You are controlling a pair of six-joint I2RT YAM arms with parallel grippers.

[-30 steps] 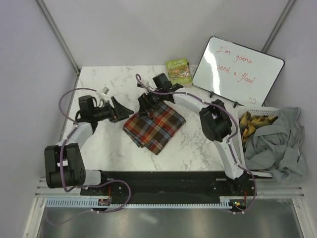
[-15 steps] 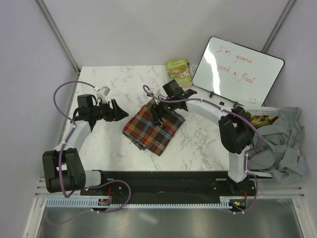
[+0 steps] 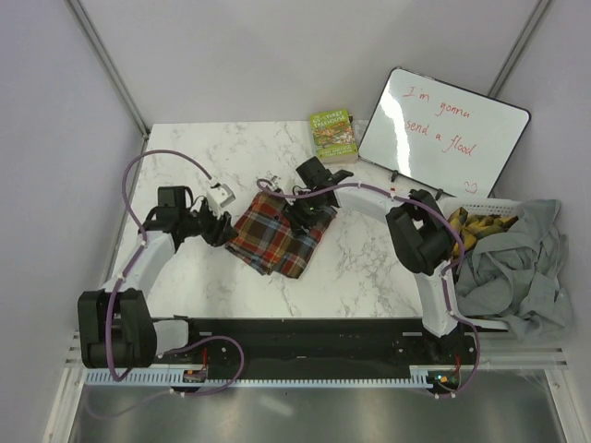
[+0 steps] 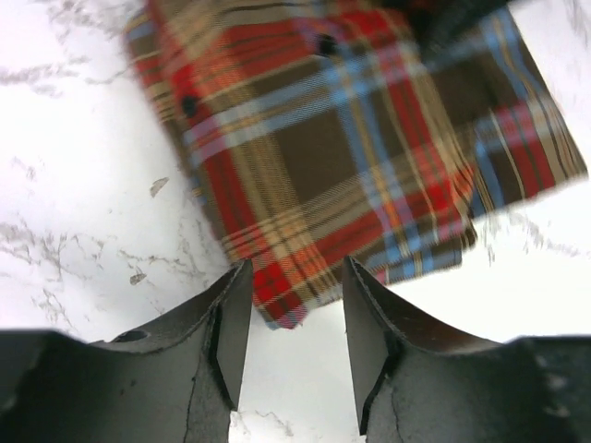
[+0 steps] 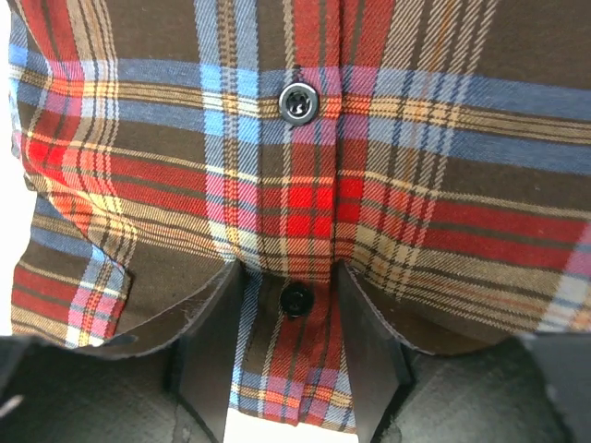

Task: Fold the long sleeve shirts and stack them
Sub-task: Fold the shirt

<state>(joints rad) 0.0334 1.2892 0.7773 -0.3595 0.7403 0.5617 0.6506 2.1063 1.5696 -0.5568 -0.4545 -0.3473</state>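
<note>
Status: plaid shirt [image 3: 275, 238] is folded into a tilted, rough rectangle at the centre of the marble table [image 3: 185, 157], lying flat.

Left gripper [image 3: 222, 231] is hovering by the shirt's 9 o'clock edge. In the wrist view the left fingers [image 4: 231, 323] stand about half spread, with the shirt's near corner seen through the gap. White table shows between them below that corner, but they are still above it, with no squeeze visible.

Right gripper [image 3: 300, 210] is on the shirt's 1 o'clock edge, arm reaching in from the right. The right fingers [image 5: 208, 341] are also about half spread, either side of the button strip. One dark button [image 5: 296, 299] sits right between them and a second button [image 5: 298, 102] is further up the strip. The cloth in the gap lies flat, not bunched (no pinch that I can see). It lies beneath both fingers.

Around the shirt, by the top view:
- Green book [image 3: 333, 135] at 1 o'clock, by the table's far edge.
- Whiteboard [image 3: 443, 129] with red handwriting at 2 o'clock, propped up.
- White basket [image 3: 489, 205] at 3 o'clock, off the table's right side, holding yellow items [image 3: 469, 231] (can't tell what).
- Grey cloth [image 3: 517, 268] heaped over the basket's right side.
</note>
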